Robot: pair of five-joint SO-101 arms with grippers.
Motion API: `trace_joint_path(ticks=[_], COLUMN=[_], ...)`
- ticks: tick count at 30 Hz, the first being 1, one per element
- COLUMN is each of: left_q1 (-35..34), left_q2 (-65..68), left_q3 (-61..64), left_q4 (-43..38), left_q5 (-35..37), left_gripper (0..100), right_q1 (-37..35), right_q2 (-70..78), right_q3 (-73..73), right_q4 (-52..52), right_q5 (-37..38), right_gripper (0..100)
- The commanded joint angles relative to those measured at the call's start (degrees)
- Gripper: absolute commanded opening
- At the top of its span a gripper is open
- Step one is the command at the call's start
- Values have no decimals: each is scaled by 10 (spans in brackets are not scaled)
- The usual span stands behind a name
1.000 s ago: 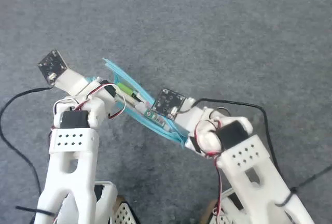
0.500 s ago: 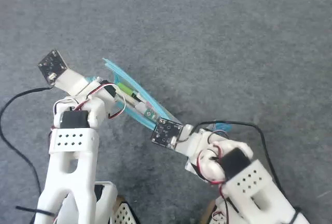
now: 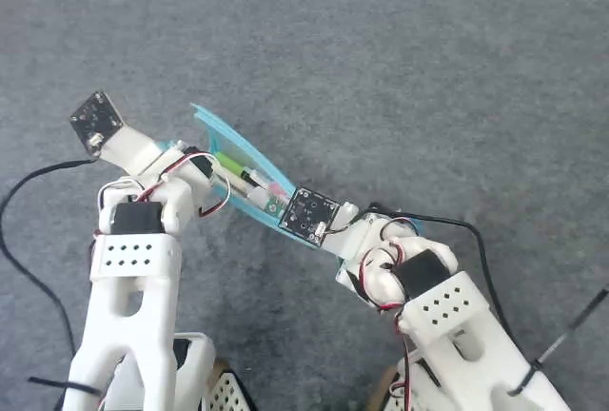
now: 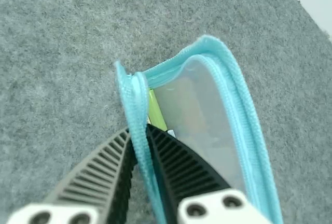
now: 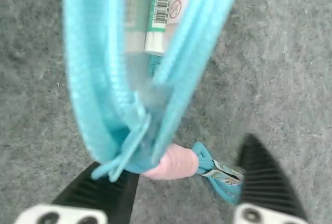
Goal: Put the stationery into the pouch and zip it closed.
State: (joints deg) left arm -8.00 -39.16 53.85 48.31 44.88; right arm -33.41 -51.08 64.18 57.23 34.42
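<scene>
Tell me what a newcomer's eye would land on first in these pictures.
A turquoise pouch with clear sides stretches across the grey table between the two arms, with pens visible inside. The left gripper is clamped on the zipper edge at one end. At the other end the right gripper stands open around a pink bead by the zipper.

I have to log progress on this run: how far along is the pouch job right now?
Done: stationery lies inside the pouch, visible through its clear side. In hand: the left hand pinches the pouch's edge at one end, and the right hand is open around the pink zip pull at the other. Left: the zip's two tracks stand apart, so closing is not yet done.
</scene>
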Motion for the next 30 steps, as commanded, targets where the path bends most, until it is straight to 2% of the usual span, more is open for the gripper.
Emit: trace_joint_path(ticks=[1, 2, 8, 13, 21, 30], left_q1=[30, 34, 58, 90, 166, 198], left_q2=[-4, -4, -4, -4, -4, -4], left_q3=[-9, -7, 2, 13, 15, 25], left_q4=[-19, -19, -17, -15, 18, 28], left_q5=[4, 4, -29, -62, -113, -148], left_gripper=[9, 9, 9, 9, 9, 9], right_q1=[20, 30, 58, 57, -29, -35], right_q2=[-21, -30, -76, -34, 139, 314], right_q3=[-41, -59, -215, -353, -470, -589], right_q4=[19, 32, 131, 182, 165, 119], right_q5=[-4, -19, -25, -27, -44, -79], right_gripper=[49, 4, 9, 8, 8, 8])
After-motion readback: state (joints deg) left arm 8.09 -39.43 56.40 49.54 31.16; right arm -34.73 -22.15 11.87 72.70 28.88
